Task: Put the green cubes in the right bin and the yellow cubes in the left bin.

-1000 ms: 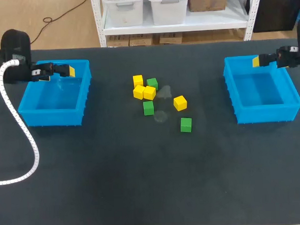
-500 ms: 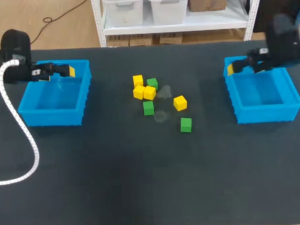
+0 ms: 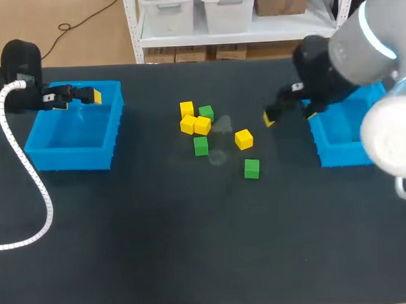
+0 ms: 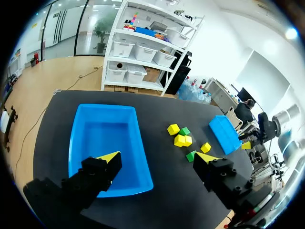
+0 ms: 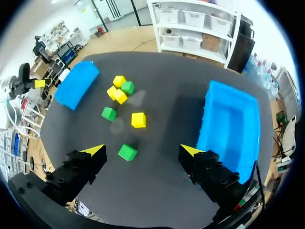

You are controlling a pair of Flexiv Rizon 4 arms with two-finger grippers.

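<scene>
There it went: our right gripper (image 3: 290,114) had swung off the right bin (image 3: 346,155), crossed its left wall and now hung over the table (image 3: 159,247) right of centre, near the lone yellow cube (image 3: 243,138). Its fingers stood wide apart and held nothing. In the right wrist view a green cube (image 5: 127,152) lay on the table under the gap between them.

Our left gripper (image 3: 74,97) had not budged, its fingers spread wide and empty above the far rim of the left bin (image 3: 70,158) at upper left.

No cube had shifted. Three yellow cubes (image 3: 202,125) and one green one (image 3: 206,112) sat clustered mid-frame, with two more green cubes (image 3: 201,146) below them.

The table was a dark mat, and a white ribbed hose (image 3: 30,178) looped across its left side.
</scene>
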